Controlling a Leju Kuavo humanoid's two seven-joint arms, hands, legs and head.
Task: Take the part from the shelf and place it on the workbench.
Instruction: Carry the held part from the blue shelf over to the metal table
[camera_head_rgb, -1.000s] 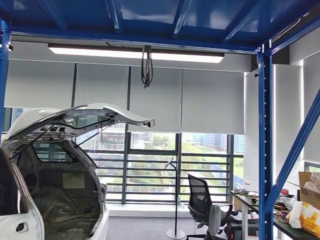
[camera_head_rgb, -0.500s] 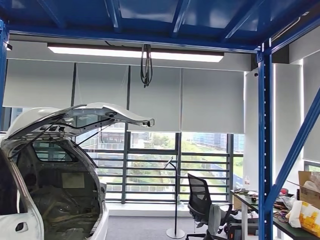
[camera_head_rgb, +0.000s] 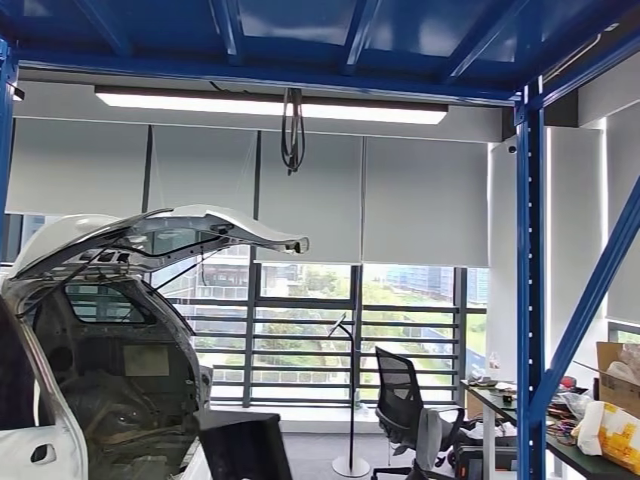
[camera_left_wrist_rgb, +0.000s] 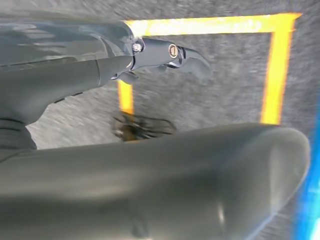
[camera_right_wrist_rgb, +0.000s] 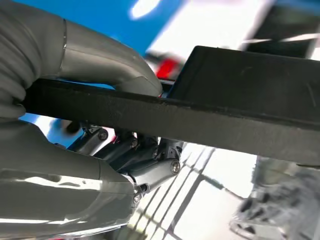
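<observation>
Blue racking overhead (camera_head_rgb: 317, 40), white car (camera_head_rgb: 98, 330) w/ hatch up on the left. Right hand (camera_right_wrist_rgb: 124, 130) clamps the dark flat part (camera_right_wrist_rgb: 234, 107), thumb over, fingers under, its corner low in head view (camera_head_rgb: 241, 448). Left hand (camera_left_wrist_rgb: 166, 52): fingers straight, holding nothing. Carry step, I'd say; next: find the workbench, set it flat.

- Head view sits high and faces level across the room, under the blue frame (camera_head_rgb: 530, 300), toward the windows (camera_head_rgb: 317, 330) and the white car (camera_head_rgb: 98, 330); all of it stands far off.
- Left wrist view looks down along the left hand (camera_left_wrist_rgb: 113, 125), very close, at grey floor with yellow tape (camera_left_wrist_rgb: 277, 70).
- Right wrist view is tight behind the right hand (camera_right_wrist_rgb: 94, 165) gripping a flat black part (camera_right_wrist_rgb: 211, 112).
- Shared: that part's corner (camera_head_rgb: 241, 445) rises at the head view's lower edge; the blue frame shows blurred behind the right hand.
</observation>
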